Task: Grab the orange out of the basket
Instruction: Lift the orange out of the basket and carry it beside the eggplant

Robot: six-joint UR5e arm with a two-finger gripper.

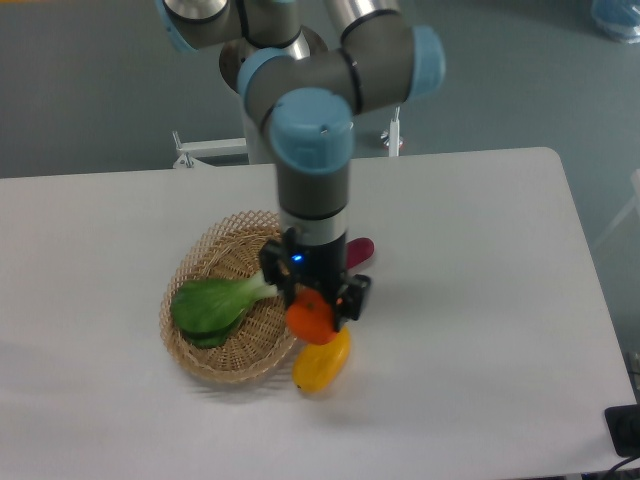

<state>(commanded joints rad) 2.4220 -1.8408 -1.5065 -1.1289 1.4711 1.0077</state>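
While the gripper [314, 305] clamps the orange [310, 320] at the basket's [215, 255] right rim, a yellow fruit [322, 365] lies just below on the table [470, 300]. A shallow pinch could let the round orange slip.

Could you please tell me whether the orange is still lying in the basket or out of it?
Out: the orange sits between the end effector fingers, at the basket rim, above a yellow fruit.

The gripper [312, 305] clamps the orange [310, 320] at the basket [215, 362] rim (right side), just above a yellow fruit [322, 366]; greens [215, 303] lie inside.
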